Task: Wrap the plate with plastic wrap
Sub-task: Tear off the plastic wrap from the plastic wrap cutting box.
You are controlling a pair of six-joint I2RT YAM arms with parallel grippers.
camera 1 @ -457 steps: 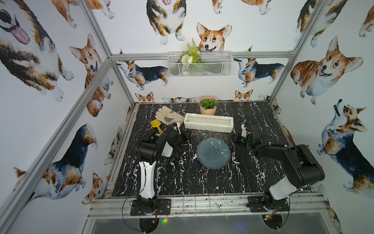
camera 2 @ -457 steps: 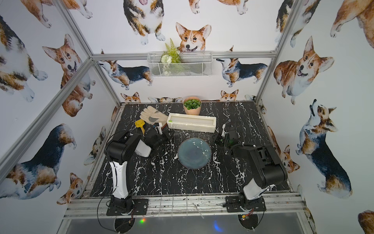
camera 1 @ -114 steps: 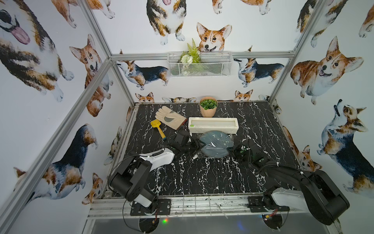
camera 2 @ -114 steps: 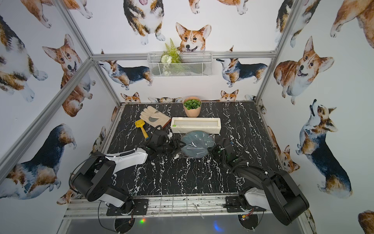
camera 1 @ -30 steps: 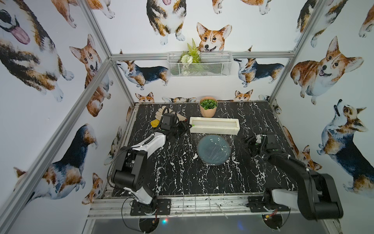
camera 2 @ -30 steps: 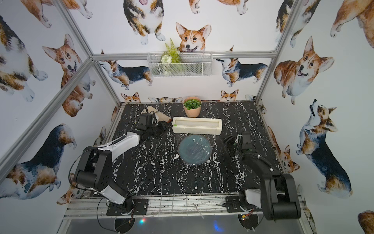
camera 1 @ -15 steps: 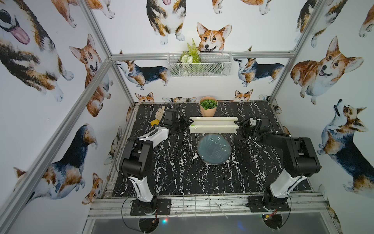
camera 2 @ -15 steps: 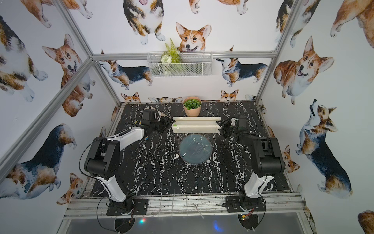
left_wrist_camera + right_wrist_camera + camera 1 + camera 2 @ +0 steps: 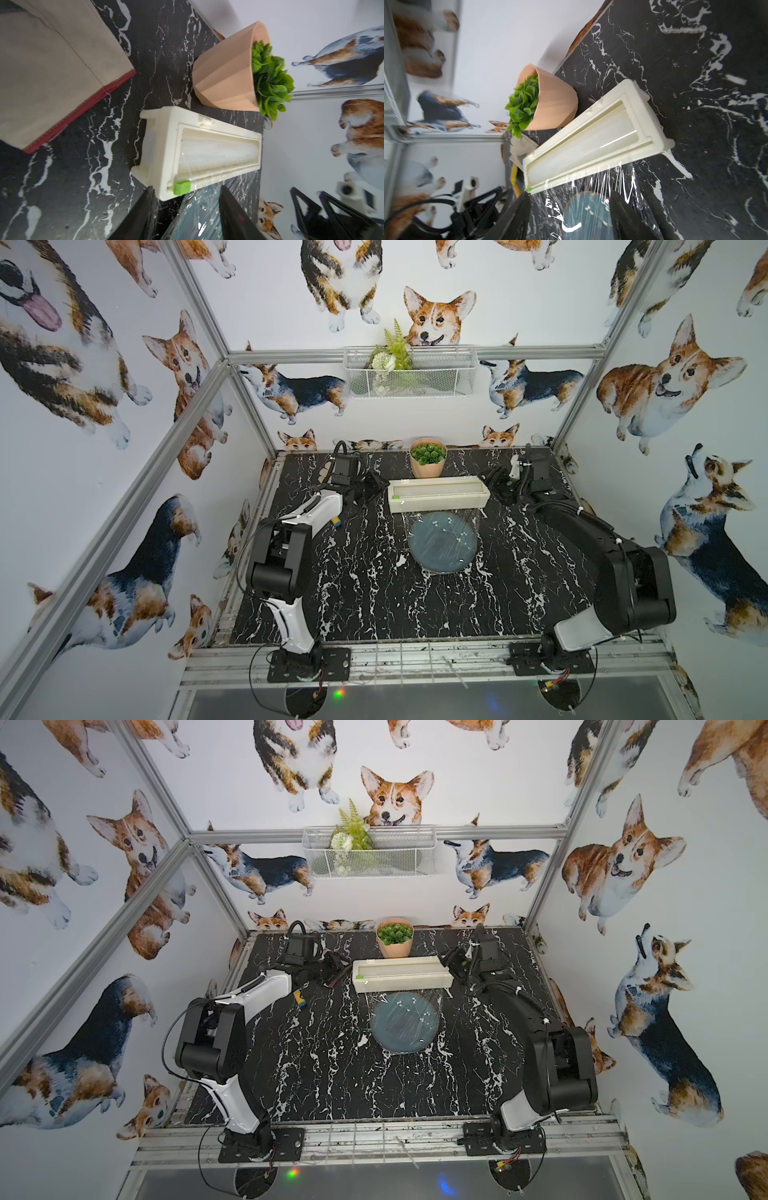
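The blue-grey plate [image 9: 442,541] [image 9: 405,1022] lies flat in the middle of the black marble table. Plastic wrap [image 9: 602,187] runs from the cream dispenser box [image 9: 438,493] [image 9: 401,974] over the plate, glossy and creased. The box's green slider [image 9: 182,188] sits at its left end. My left gripper [image 9: 370,489] [image 9: 187,207] hangs open just off that end, nothing between its fingers [image 9: 143,212]. At the box's right end my right gripper [image 9: 496,485] [image 9: 569,216] is open too, holding nothing, with the wrapped plate [image 9: 587,216] behind its fingers [image 9: 623,216].
A peach pot with a green plant [image 9: 428,460] stands right behind the box. The beige glove [image 9: 52,62] lies at the back left, mostly under my left wrist in both top views. A yellow tool [image 9: 515,176] lies near it. The back wall is close.
Over the last fifteen seconds both grippers moved back from beside the plate to the two ends of the dispenser box. The left jaws opened halfway. The plate under the film shifted slightly toward the box.
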